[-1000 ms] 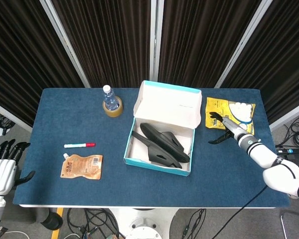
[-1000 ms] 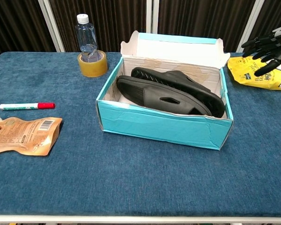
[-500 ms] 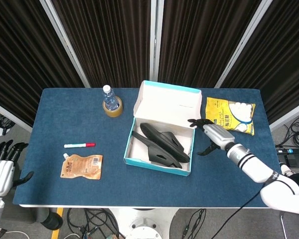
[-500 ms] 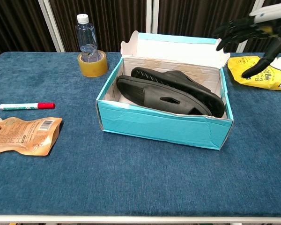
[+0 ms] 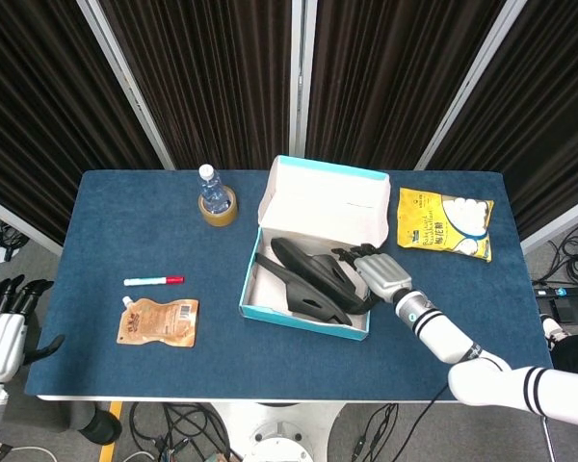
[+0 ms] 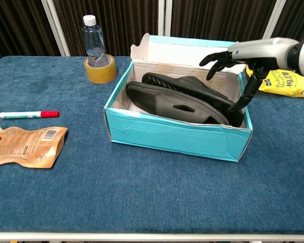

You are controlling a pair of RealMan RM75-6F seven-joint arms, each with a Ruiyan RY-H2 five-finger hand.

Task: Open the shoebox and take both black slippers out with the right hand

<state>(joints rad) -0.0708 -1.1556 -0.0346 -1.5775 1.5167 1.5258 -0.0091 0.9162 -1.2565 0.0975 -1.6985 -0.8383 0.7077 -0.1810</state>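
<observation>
My right hand (image 6: 241, 59) fingers spread, empty, above slippers (image 6: 185, 98); thumb near shoebox (image 6: 178, 132) wall could snag, drag it.

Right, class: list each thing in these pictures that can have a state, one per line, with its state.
shoebox: open, lid folded back.
black slippers: both lying inside the shoebox.
water bottle: capped, upright in the tape roll.
marker: capped, lying flat.
pouch: capped, lying flat.
snack bag: lying flat.
right hand: fingers spread over the slippers, holding nothing.
left hand: off the table, holding nothing.
</observation>
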